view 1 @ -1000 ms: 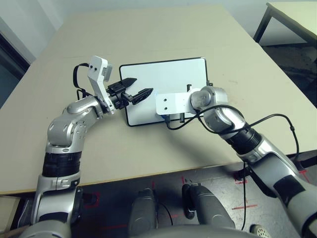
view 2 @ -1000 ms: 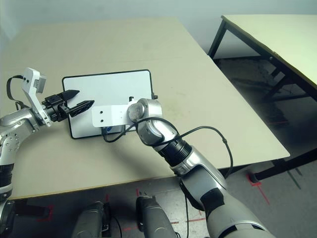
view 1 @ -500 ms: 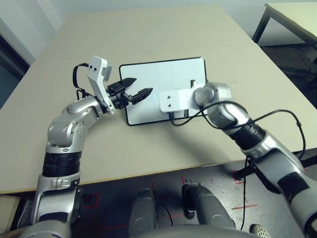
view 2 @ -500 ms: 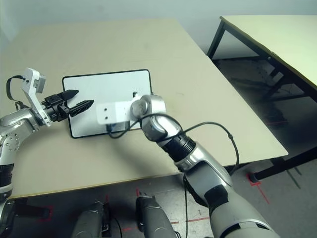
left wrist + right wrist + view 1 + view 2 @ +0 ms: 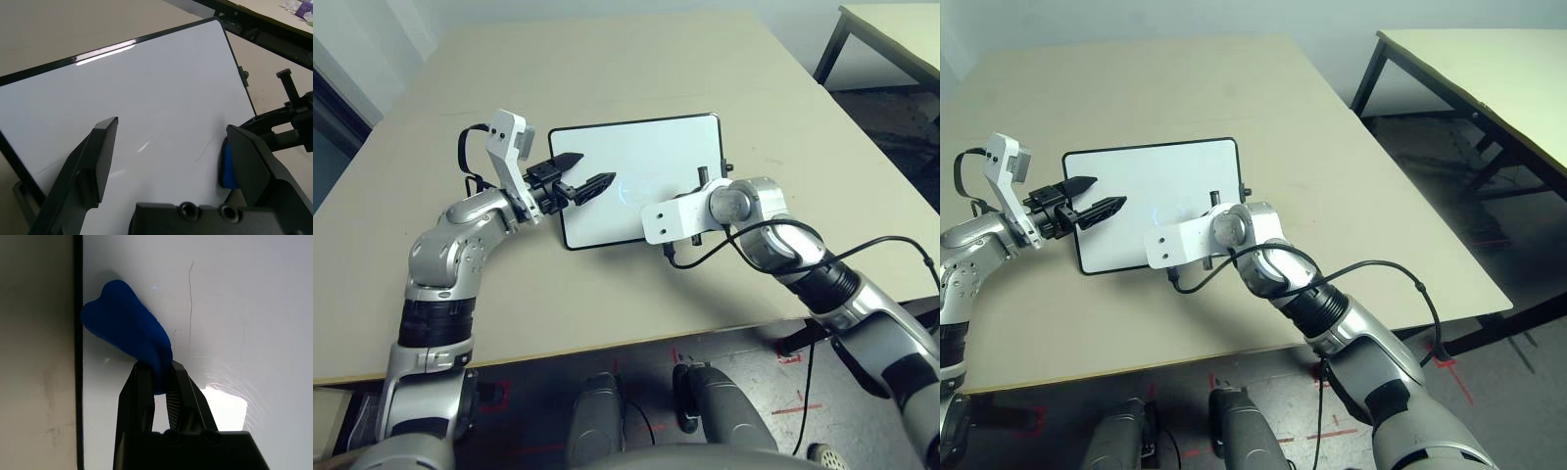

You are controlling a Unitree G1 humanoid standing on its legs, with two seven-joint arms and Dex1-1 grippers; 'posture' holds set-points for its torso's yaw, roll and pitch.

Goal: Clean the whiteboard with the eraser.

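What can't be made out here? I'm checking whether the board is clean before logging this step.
- Near edge of the white black-framed whiteboard: in the eye views, hidden under the right arm's white wrist bracket.
- Small bright-blue eraser: in the left wrist view, mostly hidden behind a black finger.
- Right gripper: the wrist bracket covers the fingertips in the eye views.
- Thin pen marks: too faint for the eye views.

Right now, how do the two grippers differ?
The right gripper is shut on the blue eraser, pressing it to the whiteboard near its frame; the left gripper is open and holds nothing. Both are over the whiteboard.
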